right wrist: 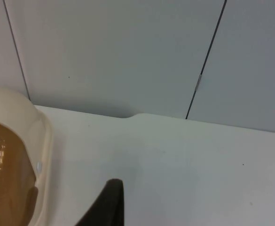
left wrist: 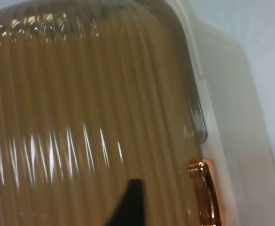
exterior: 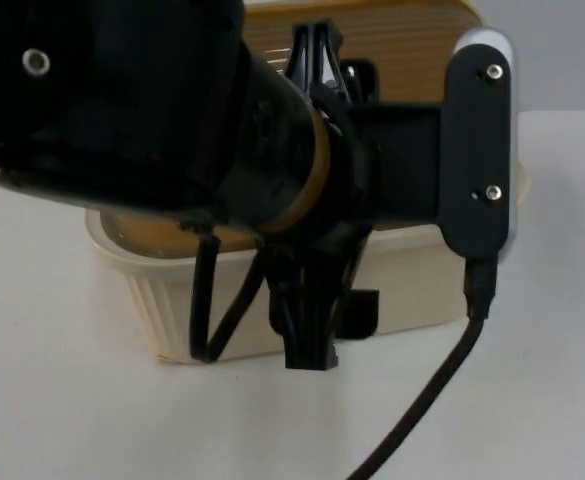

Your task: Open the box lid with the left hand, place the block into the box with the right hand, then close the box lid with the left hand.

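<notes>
Left claw (exterior: 310, 345) reaches down over cream box (exterior: 412, 280), against its ribbed amber lid (left wrist: 90, 117); finger state unclear. Right claw (right wrist: 110, 202) hangs above white desk (right wrist: 184, 165) beside box; grip unreadable.

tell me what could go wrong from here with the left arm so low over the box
The left gripper hangs at the front wall of the cream box, so pushing further might shove or tip the box rather than work the lid. The ribbed amber lid looks glossy, so fingertips could slip off it. The right gripper waits beside the box over the white table, and no block can be seen near it.
</notes>
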